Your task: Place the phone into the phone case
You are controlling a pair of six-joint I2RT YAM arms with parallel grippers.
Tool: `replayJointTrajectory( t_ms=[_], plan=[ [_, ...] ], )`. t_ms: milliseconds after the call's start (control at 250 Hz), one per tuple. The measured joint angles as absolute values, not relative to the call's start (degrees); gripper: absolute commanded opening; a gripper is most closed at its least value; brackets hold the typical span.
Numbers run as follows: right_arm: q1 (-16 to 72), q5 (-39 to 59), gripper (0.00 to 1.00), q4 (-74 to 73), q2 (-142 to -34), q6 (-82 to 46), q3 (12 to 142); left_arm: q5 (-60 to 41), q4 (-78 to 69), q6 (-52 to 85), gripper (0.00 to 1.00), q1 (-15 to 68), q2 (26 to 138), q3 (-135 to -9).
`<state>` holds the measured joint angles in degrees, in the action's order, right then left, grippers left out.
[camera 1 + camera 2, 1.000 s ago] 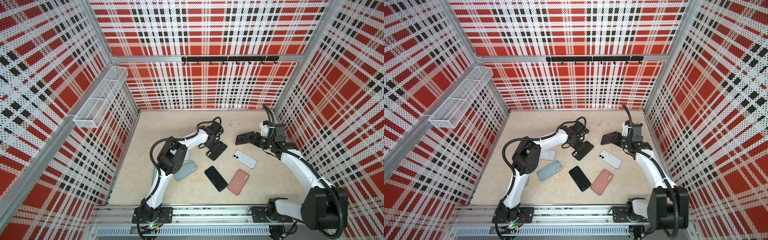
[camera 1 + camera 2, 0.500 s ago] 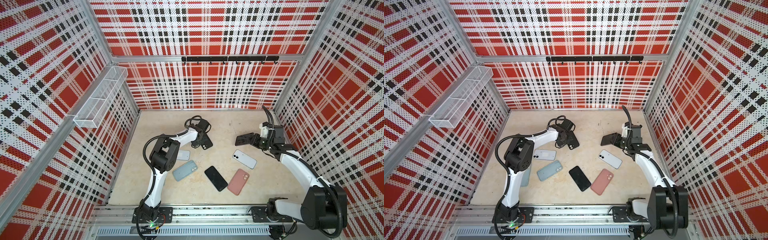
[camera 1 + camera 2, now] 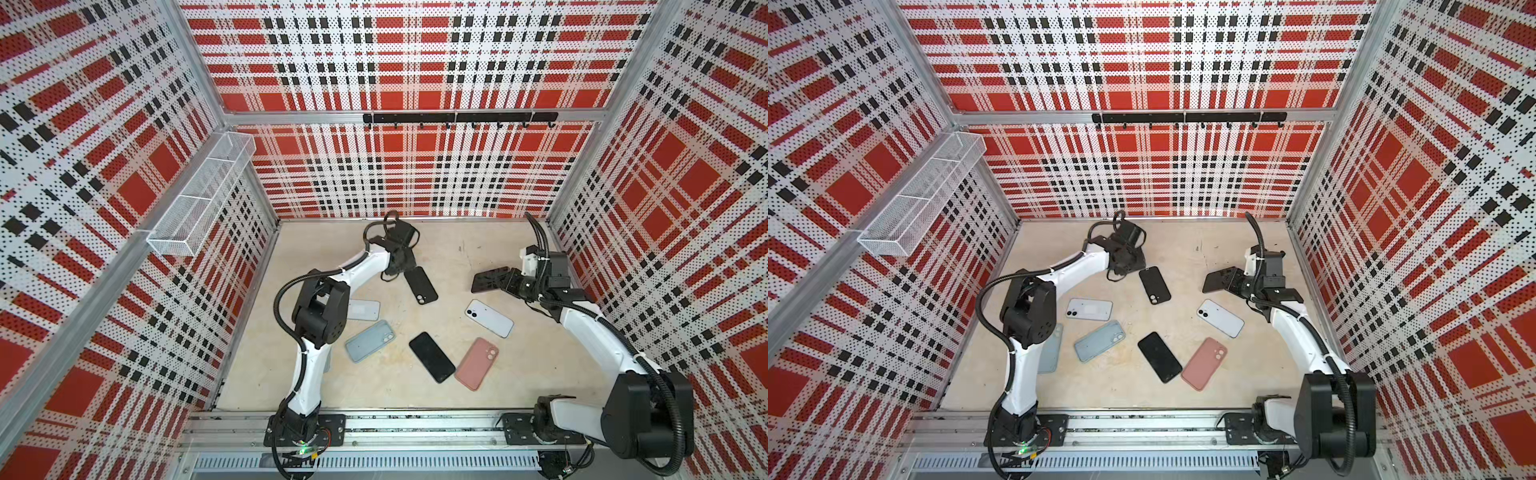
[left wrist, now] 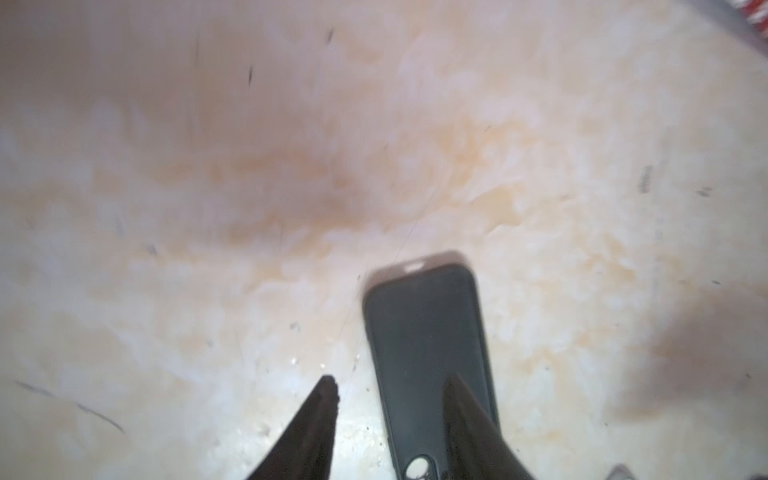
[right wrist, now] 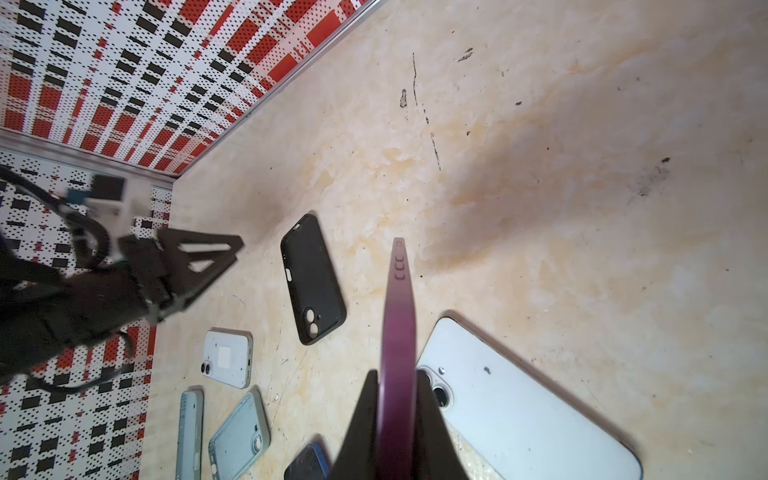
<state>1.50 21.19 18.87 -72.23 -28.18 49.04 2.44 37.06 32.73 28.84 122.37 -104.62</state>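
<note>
Left wrist view shows the left gripper (image 4: 390, 380) with its jaws parted partway and nothing between them. A second ago they were clamped shut on the black case (image 4: 428, 345). One finger overlaps the case in this picture, but the right wrist view shows gripper and case apart, so the case has been let go.

It now lies flat on the table (image 4: 540, 166), toward the back and just beside the gripper.

The right gripper (image 5: 397, 386) is unchanged. It is closed tight on a thin purple item (image 5: 399, 299), held edge-on above the white phone (image 5: 519, 395). That item is a phone.

In a top view the black phone (image 3: 431, 356) lies screen-up near the middle of the table, well apart from the black case, with a pink case (image 3: 476, 363) just beside it.

As I judge it, the release sets the black case down as a resting target and frees the left arm. No phone is in it yet, so the one in the right gripper still has to be lined up over it and pressed in.
</note>
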Motion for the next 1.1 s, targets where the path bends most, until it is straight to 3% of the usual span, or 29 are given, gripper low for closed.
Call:
replayJointTrajectory(
  t_ms=[232,452,740,1097],
  plan=[
    [1.5,25.2,0.00,16.4,-72.2,-29.0,49.0,-8.8,40.1,0.6,0.46,27.2,123.8,-116.4],
    [1.5,27.5,0.00,17.1,-72.2,-28.5,49.1,-11.0,51.5,-16.9,0.48,30.4,139.8,-134.1],
    [1.5,28.0,0.00,17.4,-72.2,-28.5,49.1,-8.0,59.0,-22.3,0.51,30.9,145.7,-134.6],
    [1.5,28.5,0.00,17.3,-72.4,-28.5,49.1,-1.7,58.0,-22.3,0.40,30.9,146.9,-135.8]
  ],
)
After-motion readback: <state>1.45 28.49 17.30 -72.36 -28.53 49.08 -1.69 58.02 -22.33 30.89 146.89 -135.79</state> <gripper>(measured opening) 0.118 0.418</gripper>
